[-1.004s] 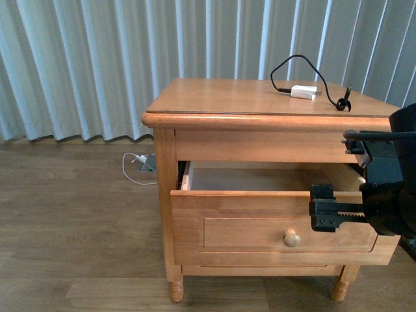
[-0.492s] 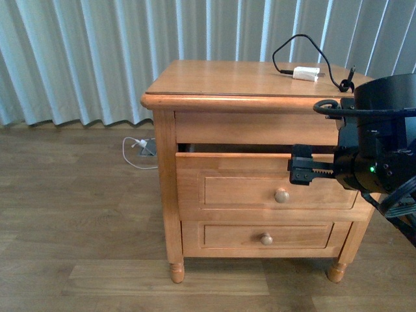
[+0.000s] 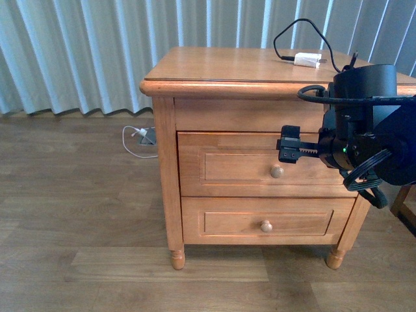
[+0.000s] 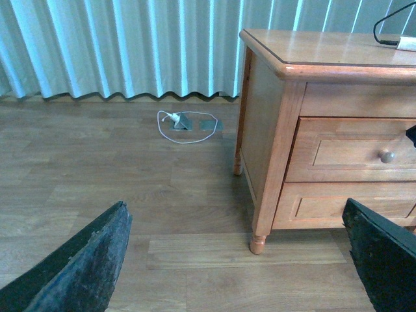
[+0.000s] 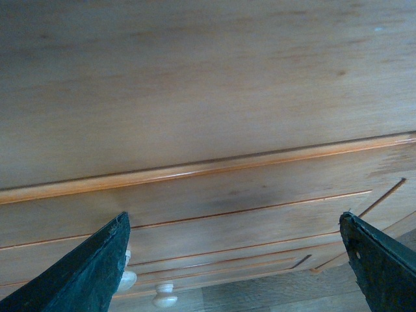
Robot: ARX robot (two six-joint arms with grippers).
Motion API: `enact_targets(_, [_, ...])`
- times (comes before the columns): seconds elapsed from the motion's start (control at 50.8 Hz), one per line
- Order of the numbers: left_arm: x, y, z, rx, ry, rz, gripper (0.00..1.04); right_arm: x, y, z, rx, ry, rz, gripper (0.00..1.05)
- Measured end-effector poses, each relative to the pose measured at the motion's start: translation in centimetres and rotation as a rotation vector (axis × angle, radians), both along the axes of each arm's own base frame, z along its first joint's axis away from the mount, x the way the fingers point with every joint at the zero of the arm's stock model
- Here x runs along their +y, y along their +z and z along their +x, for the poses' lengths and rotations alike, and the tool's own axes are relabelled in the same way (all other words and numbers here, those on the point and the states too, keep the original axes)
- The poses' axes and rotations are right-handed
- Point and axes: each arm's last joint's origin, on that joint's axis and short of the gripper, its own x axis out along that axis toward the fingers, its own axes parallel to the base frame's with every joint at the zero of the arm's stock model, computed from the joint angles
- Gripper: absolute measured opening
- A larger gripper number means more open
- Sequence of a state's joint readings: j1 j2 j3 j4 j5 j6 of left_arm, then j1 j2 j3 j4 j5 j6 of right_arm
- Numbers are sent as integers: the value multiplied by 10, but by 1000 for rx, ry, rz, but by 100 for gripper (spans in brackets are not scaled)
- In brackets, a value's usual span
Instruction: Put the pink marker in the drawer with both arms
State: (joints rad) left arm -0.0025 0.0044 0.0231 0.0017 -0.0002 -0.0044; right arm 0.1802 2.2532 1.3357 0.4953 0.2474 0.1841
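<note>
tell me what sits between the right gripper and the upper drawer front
Nothing. In the right wrist view the open right gripper faces the drawer with only bare wood showing between its fingers; the front view shows no object there either.

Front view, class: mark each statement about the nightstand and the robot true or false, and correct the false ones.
1. The upper drawer is shut. True.
2. The pink marker lies on the nightstand top. False: no marker shows; only a white charger plug with its black cable lies there.
3. The right gripper is in front of the upper drawer, above its knob. True.
4. The lower drawer is pulled open. False: it is shut.
5. The left gripper holds something. False: it is open and empty.
</note>
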Motion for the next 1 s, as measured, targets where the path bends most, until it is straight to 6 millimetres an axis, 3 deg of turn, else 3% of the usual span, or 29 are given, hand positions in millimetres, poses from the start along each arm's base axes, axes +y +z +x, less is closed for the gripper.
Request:
enact_targets(0.374, [0, 0, 0, 0, 0, 0, 99, -1, 0, 1, -1, 4, 0, 96])
enact_targets(0.551, [0, 0, 0, 0, 0, 0, 99, -5, 13, -13, 6, 8, 21, 96])
enact_targets(0.807, [0, 0, 0, 0, 0, 0, 99, -15, 46, -74, 62, 81, 72, 96])
enact_targets(1.004, [0, 0, 0, 0, 0, 0, 99, -33, 80, -138, 81, 121, 134, 96])
